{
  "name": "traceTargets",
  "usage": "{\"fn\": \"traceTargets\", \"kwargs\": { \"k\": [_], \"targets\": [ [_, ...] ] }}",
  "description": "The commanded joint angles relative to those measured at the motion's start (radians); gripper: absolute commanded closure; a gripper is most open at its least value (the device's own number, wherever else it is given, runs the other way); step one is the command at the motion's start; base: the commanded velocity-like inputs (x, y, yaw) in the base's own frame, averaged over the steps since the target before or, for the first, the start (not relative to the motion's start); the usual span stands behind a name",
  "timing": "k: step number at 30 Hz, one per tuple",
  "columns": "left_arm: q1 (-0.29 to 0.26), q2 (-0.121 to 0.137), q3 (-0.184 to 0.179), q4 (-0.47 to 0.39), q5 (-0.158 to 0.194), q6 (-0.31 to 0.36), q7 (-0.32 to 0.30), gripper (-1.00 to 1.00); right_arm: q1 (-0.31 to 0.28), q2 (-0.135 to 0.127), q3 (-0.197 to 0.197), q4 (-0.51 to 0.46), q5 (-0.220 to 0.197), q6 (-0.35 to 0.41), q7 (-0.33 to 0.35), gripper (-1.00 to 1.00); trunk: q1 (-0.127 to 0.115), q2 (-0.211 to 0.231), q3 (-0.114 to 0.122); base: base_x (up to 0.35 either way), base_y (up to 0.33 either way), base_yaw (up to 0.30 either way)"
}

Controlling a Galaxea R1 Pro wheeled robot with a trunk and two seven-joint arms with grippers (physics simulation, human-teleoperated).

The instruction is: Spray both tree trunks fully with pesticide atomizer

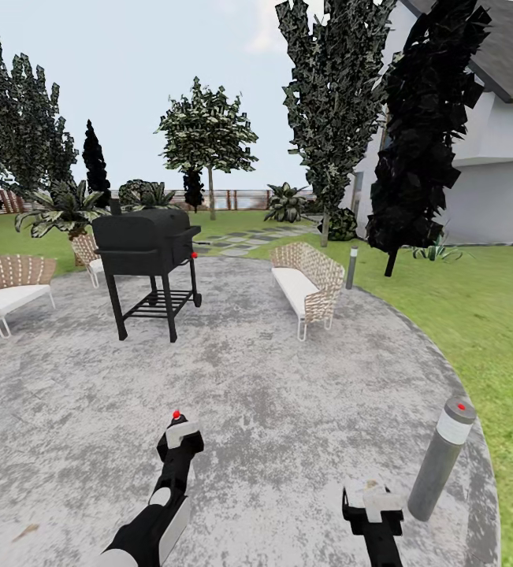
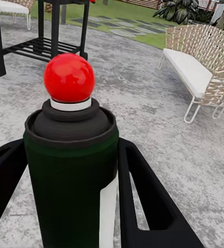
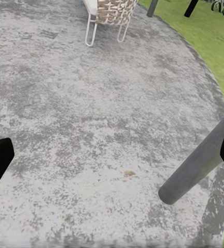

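Left wrist view: left claw (image 2: pixel 70 201) grips the pesticide atomizer (image 2: pixel 70 155), red cap up, over the grey patio (image 1: pixel 288 394). Right claw (image 3: pixel 112 155) spread wide, empty. Judgement: drive toward the broad-leaf tree (image 1: pixel 207 134) past the grill (image 1: pixel 147 252), keeping the bottle upright.

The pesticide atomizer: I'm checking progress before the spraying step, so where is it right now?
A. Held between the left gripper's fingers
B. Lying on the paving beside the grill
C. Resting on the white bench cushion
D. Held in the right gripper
A: the left wrist view shows the pesticide atomizer, red knob on top, clamped between the left gripper's two black fingers, while the right gripper is open and holds nothing.
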Motion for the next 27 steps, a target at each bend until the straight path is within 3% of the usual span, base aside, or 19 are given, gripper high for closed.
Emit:
{"fn": "traceTargets", "kwargs": {
  "k": [1,13,27],
  "targets": [
    [0.000,-0.001,0.000,0.000,0.000,0.000,0.000,1.00,0.000,0.000,0.000,0.006,0.000,0.000,0.000,-1.00,0.000,0.000,0.000,0.000,0.000,0.000],
    [0.000,-0.001,0.001,-0.001,-0.001,0.000,0.000,1.00,0.000,0.000,0.000,0.015,0.000,0.000,0.000,-1.00,0.000,0.000,0.000,0.022,0.000,0.000],
    [0.000,-0.001,0.001,-0.001,-0.001,0.000,0.000,1.00,0.000,0.000,-0.002,0.017,0.000,0.000,0.000,-1.00,0.000,0.000,0.000,0.166,0.000,0.000]
  ]
}}
